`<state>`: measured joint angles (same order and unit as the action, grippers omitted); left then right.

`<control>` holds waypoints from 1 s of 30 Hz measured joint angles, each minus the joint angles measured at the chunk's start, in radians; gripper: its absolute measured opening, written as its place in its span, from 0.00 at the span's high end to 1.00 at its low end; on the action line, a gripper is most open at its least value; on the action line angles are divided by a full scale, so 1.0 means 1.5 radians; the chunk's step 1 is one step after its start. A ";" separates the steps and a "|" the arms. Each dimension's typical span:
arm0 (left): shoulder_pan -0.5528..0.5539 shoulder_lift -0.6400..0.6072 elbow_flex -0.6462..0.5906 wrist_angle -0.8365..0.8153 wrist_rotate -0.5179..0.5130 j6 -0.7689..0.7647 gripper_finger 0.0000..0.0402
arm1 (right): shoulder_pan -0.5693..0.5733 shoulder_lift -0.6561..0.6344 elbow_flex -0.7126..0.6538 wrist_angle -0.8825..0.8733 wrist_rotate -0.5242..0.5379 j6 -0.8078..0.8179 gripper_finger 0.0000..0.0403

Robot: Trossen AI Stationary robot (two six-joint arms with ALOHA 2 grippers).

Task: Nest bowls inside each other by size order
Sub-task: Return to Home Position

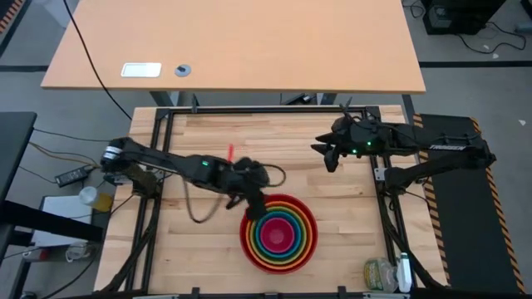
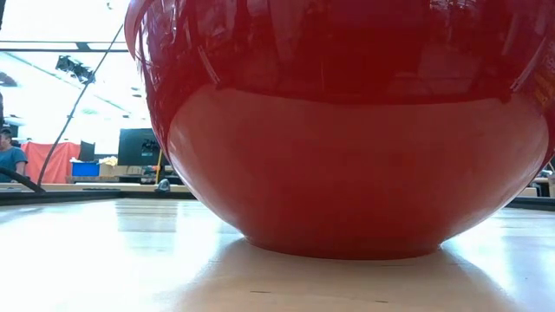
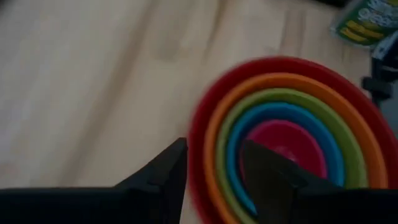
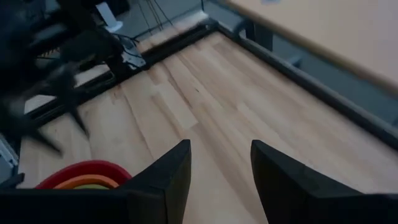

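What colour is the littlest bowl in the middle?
The littlest bowl is magenta pink; left wrist view shows it best.

left pincer (image 1: 253,207) agape on an outstretched arm, right pincer (image 1: 327,156) agape on a folded arm

Bright, even overhead light across your table (image 1: 199,249).
In the low view you get ceiling reflections on the red bowl (image 2: 347,156) and a soft shadow beneath it; the left wrist view smears the bowls (image 3: 292,140).
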<state>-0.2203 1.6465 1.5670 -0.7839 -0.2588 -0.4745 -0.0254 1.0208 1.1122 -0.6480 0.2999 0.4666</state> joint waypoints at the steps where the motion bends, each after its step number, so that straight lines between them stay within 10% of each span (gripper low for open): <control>1: 0.004 -0.018 -0.009 -0.003 -0.014 0.012 0.61 | 0.008 -0.005 0.000 0.006 0.007 -0.017 0.57; 13: 0.067 -0.329 -0.262 0.166 -0.042 0.041 0.61 | 0.083 -0.163 -0.197 0.277 0.056 -0.088 0.57; 30: 0.247 -0.711 -0.716 0.607 -0.041 -0.083 0.61 | -0.016 -0.394 -0.352 0.265 0.067 -0.039 0.57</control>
<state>0.1508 0.5803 0.4928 0.1262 -0.3200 -0.5984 -0.0494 0.4301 0.5835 -0.2504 0.4011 0.4084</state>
